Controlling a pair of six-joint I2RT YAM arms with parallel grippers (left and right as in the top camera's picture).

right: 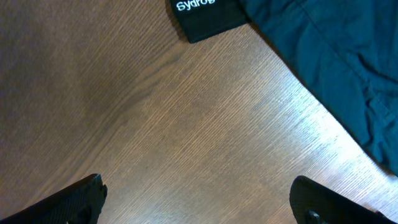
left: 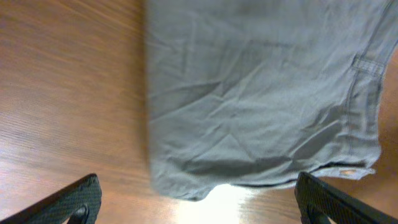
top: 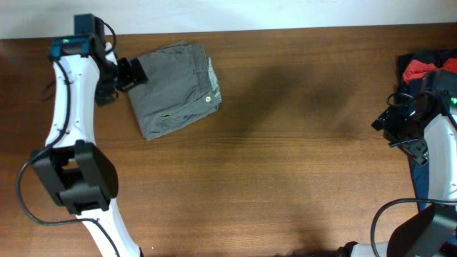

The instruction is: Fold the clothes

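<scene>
Left hand (left: 199, 196) hung wide open just beside the folded clothes (top: 175, 89), holding nothing. That grey-olive bundle lay near the bench's (top: 285, 178) far left corner, its button (top: 208, 99) on the side facing the bench's middle. Right hand (right: 196, 199), equally spread and empty, hovered over bare wood by the right edge, beside a dark navy garment (right: 336, 68) and a black label (right: 205, 15) whose white lettering was cut off. Red cloth (top: 421, 69) showed partly behind that arm.
</scene>
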